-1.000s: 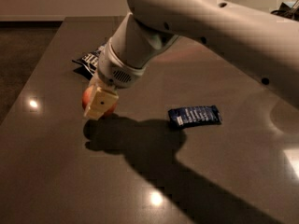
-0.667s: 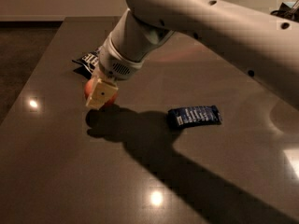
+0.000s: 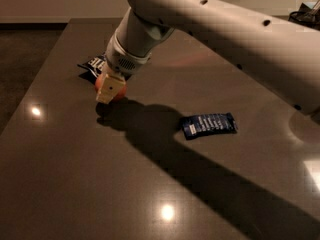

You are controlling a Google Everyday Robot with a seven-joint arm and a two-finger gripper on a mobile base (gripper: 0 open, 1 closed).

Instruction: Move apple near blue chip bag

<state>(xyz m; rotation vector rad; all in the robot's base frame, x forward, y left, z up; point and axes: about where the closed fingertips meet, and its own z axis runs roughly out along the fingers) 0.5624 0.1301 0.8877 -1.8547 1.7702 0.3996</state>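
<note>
My gripper (image 3: 110, 88) hangs from the white arm (image 3: 225, 29) over the left part of the dark table (image 3: 100, 184) and is shut on the apple (image 3: 120, 91). Only the apple's red edge shows around the tan fingers (image 3: 109, 89). The apple is held just above the table surface. The blue chip bag (image 3: 92, 65) lies just behind the gripper, mostly hidden by the arm; its dark end and white lettering show. The apple is close to the bag's near edge.
A flat dark blue bar wrapper (image 3: 208, 125) lies right of centre on the table. The arm's shadow runs from the gripper toward the lower right. The table's left edge (image 3: 30, 89) borders dark floor.
The gripper with the apple has moved away from me and slightly right, toward the blue chip bag. The bar wrapper has not moved.
</note>
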